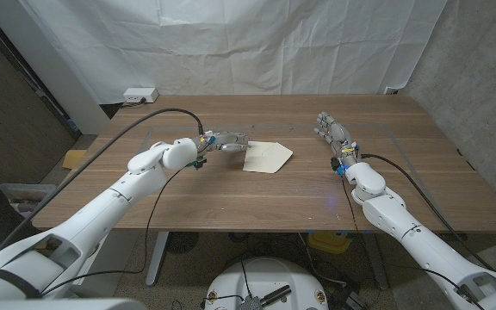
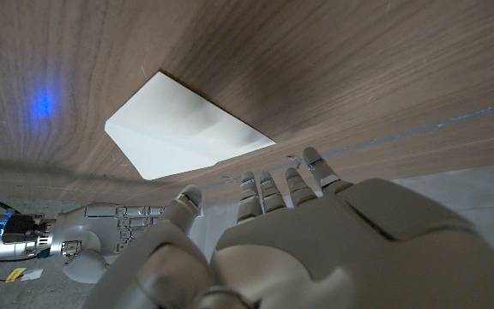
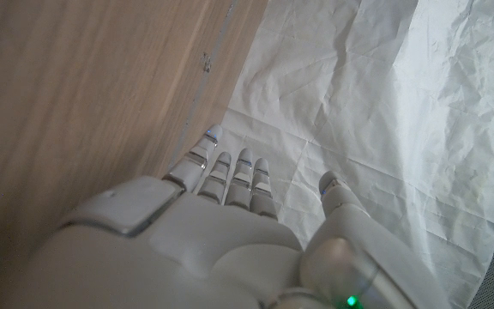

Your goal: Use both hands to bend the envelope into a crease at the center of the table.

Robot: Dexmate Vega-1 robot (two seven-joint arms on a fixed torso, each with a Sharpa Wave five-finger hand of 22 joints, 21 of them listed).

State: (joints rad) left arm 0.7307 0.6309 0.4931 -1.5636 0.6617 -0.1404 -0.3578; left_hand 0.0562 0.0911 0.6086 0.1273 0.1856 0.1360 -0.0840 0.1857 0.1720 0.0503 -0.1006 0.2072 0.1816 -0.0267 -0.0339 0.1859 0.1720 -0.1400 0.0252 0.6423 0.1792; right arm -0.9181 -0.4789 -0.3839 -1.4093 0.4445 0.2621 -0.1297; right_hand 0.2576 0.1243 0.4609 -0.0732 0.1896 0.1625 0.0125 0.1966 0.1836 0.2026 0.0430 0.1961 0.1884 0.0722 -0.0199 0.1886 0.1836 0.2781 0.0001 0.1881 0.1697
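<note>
A cream envelope (image 1: 266,156) lies near the middle of the wooden table (image 1: 231,194), its pointed flap open; it also shows in the left wrist view (image 2: 183,127). My left hand (image 1: 223,143) is just left of the envelope, fingers stretched toward its left edge, holding nothing; whether the fingertips touch it is unclear. In the left wrist view that hand (image 2: 273,232) has its fingers apart and short of the envelope. My right hand (image 1: 332,130) stands well to the envelope's right, fingers extended and empty, also seen in the right wrist view (image 3: 230,215).
A white power strip (image 1: 139,96) sits at the table's far left corner. A white sheet (image 1: 248,43) hangs behind the table. Black cables run along both arms.
</note>
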